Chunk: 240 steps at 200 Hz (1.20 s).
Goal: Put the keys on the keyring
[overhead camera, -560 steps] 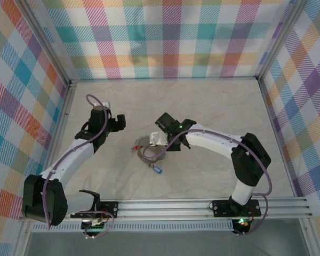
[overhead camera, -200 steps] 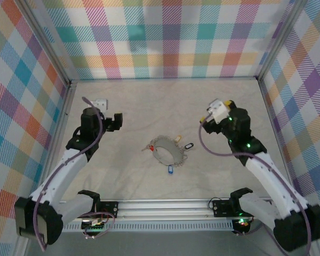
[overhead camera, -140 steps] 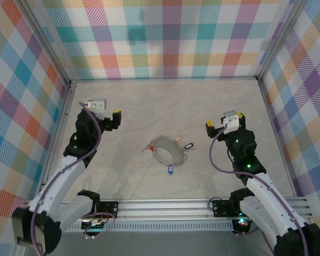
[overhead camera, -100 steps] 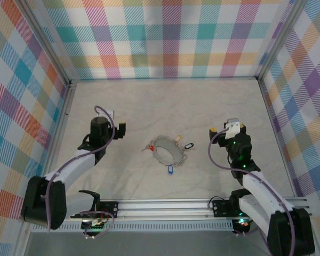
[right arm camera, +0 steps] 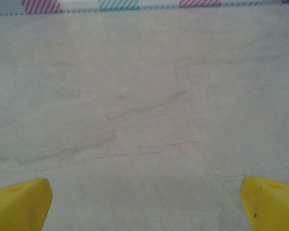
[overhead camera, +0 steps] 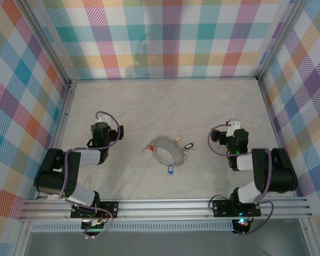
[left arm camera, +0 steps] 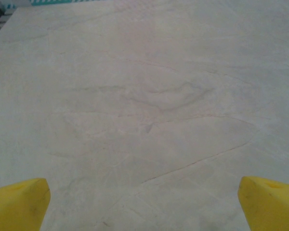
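The keyring (overhead camera: 166, 151), a thin silver-grey hoop with fine chain links, lies flat at the middle of the table. Keys lie close round its rim: a red-tagged one (overhead camera: 144, 148) at its left, a yellow-tagged one (overhead camera: 177, 139) and a black-tagged one (overhead camera: 189, 145) at its upper right, a blue-tagged one (overhead camera: 170, 169) below. Whether they hang on the hoop I cannot tell. My left gripper (overhead camera: 106, 130) (left arm camera: 144, 207) is well left of the ring, open, yellow fingertips (left arm camera: 17, 202) wide apart over bare table. My right gripper (overhead camera: 226, 133) (right arm camera: 144, 204) is to the ring's right, open and holding nothing.
Both arms are folded back low near their bases. Checked cloth walls (overhead camera: 165, 42) close the table on three sides, with an aluminium rail (overhead camera: 165, 205) along the near edge. The table (overhead camera: 165, 106) is pale and marbled.
The right arm has drawn back from the keyring to the right and folded down. The left arm has folded down too. The ring and keys have lain still for the last second.
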{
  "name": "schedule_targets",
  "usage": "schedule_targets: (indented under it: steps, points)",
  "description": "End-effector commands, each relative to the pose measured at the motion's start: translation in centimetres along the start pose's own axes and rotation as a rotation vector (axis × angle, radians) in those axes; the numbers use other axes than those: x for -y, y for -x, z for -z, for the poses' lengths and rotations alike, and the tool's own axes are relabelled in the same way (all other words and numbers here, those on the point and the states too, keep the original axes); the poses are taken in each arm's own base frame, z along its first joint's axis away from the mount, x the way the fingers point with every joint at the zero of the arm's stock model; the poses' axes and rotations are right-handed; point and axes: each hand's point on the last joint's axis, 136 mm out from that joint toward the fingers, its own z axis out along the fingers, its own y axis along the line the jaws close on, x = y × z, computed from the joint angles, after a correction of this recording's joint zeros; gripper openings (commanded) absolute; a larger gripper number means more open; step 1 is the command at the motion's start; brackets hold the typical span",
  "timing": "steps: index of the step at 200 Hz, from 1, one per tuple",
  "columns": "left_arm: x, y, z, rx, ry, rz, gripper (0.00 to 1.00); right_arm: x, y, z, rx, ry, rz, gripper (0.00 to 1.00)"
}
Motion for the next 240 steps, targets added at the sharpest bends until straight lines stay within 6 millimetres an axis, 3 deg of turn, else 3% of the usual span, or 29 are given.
schedule_targets:
  steps: [1,24,240]
  points:
    - [-0.18,0.77,-0.55,0.088,-0.043,0.067,1.0,-1.13,3.71,-0.9,0.097,0.074,-0.005,1.0]
    - [-0.21,0.53,-0.69,0.052,-0.057,0.075,1.0,-0.52,3.46,-1.8,0.034,0.042,-0.028,1.0]
    - [-0.32,0.59,-0.85,0.048,-0.058,0.082,1.0,-0.61,3.43,-1.73,0.026,0.045,-0.024,1.0]
